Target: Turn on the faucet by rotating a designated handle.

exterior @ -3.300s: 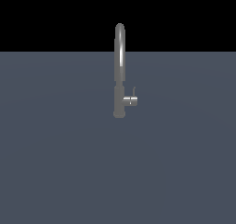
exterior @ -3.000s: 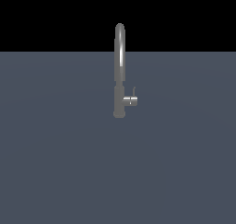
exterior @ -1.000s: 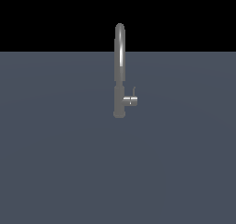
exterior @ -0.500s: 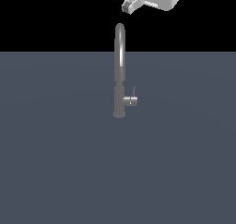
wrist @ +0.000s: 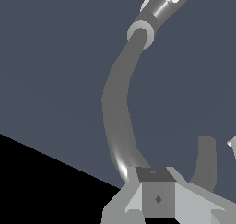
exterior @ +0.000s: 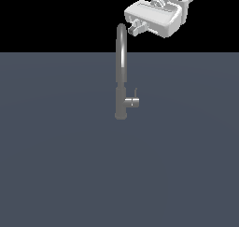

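In the exterior view, the faucet (exterior: pixel 121 76) stands upright on the flat grey surface (exterior: pixel 56 174), near the middle of the scene and toward its far part. Its arched spout rises into the black background. The handle (exterior: pixel 132 102) juts from the lower column toward the exterior view's right, with its thin dark pin sticking up from the stub. The gripper (exterior: pixel 136 28) hangs high up, just to the exterior view's right of the top of the arch and well above the handle. Nothing touches the handle. Only one short finger shows below the white hand body, so I cannot tell from here whether the jaws are spread or pressed together; nothing is seen between them.

In the wrist view, the camera looks down along the faucet (wrist: pixel 117 121). The spout curves away toward the column, where the handle (wrist: pixel 167 1) shows as a bright stub well beyond the gripper (wrist: pixel 156 195). One grey finger block sits in the foreground, close against the arch; the open end of the spout shows beside it. Again the jaw spacing is not readable.

As a judgement, the task is at its very start: the arm is only approaching, the handle looks unturned, and the whole of the reach down to the stub, the contact and the rotation are left to do.
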Robot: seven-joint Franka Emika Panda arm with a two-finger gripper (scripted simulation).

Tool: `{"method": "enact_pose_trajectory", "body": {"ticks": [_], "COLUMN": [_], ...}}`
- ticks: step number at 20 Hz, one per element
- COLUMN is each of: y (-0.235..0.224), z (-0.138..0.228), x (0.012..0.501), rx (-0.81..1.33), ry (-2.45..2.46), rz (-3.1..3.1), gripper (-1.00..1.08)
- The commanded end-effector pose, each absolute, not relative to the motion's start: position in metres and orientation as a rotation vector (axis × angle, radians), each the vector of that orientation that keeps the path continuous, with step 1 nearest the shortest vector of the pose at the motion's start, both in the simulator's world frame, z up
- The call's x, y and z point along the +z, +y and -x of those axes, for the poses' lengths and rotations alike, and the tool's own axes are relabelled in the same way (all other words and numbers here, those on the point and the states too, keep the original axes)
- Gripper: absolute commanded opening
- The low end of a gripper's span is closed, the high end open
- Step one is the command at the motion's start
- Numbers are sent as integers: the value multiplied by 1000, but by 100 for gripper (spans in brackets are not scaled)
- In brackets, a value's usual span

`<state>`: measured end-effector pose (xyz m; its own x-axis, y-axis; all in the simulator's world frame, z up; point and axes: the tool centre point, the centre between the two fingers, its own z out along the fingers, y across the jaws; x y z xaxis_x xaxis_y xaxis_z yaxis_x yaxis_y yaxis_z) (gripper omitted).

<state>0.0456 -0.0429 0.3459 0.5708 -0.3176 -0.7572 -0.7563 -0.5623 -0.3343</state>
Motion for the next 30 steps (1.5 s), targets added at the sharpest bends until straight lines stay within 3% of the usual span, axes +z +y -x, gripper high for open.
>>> {"method": "enact_pose_trajectory", "body": {"ticks": [1,16,30], "y": [-47,-69,-70], "z": [-56,-107,-123], "x": [332,226,141], "rx": [892,1095,1199], "ry": [888,1094,1209], "rz": [2072,1583,1221], "gripper": [-100,-100,-100]}}
